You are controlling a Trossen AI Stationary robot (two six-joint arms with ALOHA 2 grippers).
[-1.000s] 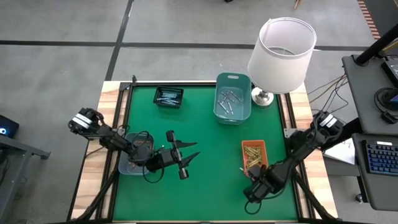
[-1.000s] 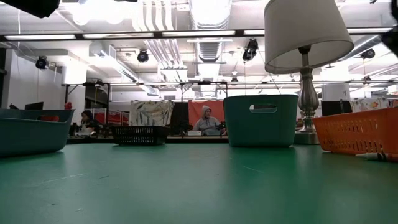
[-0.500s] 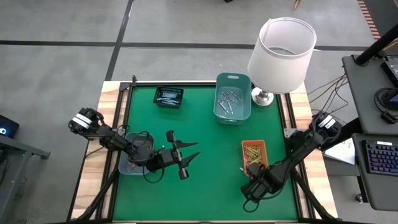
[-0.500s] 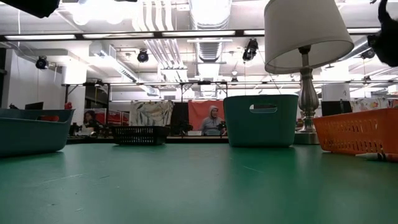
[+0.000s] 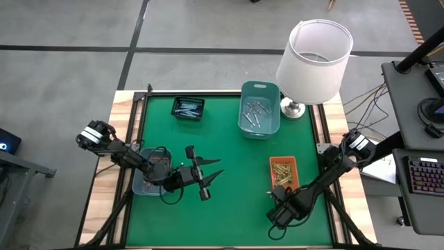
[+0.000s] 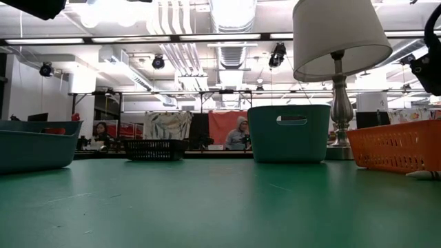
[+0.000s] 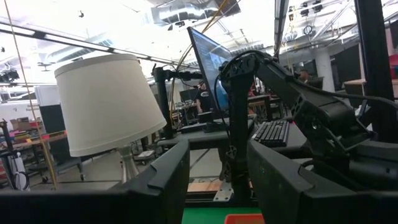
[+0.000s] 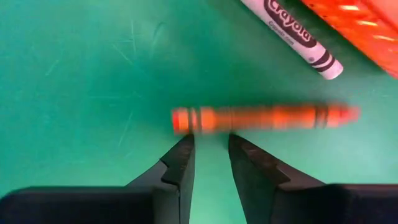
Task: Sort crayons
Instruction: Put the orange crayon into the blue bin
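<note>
While I am assessing sorting progress from the overhead camera, I am noting that most of the crayons are already lying in containers: yellowish-orange sticks in the orange mesh rectangular tray (image 5: pixel 283 170) at the right, grey-white sticks in the tall teal plastic bin (image 5: pixel 260 110) at the far edge, pale sticks in the small black mesh tray (image 5: pixel 188 108), and the light blue tray (image 5: pixel 141 186) under the left arm, whose contents I cannot make out. I am working the right gripper (image 8: pixel 209 163) low over the green felt table (image 5: pixel 229 160), just beside the near corner of the orange tray. Its jaws are standing slightly apart with a narrow gap and are holding nothing; the loose orange paper-wrapped crayon (image 8: pixel 264 117) is lying crosswise on the felt just ahead of the fingertips (image 8: pixel 181 154). A white-wrapped crayon (image 8: pixel 292 33) is lying farther off beside the tray's wall. I am keeping the left gripper (image 5: pixel 207 172) waiting over the table's left-centre, its jaws partly open and empty. I am judging the task as nearly complete: at least these two loose crayons are still to be placed, the orange one in the orange tray and the white one probably in the teal bin.
</note>
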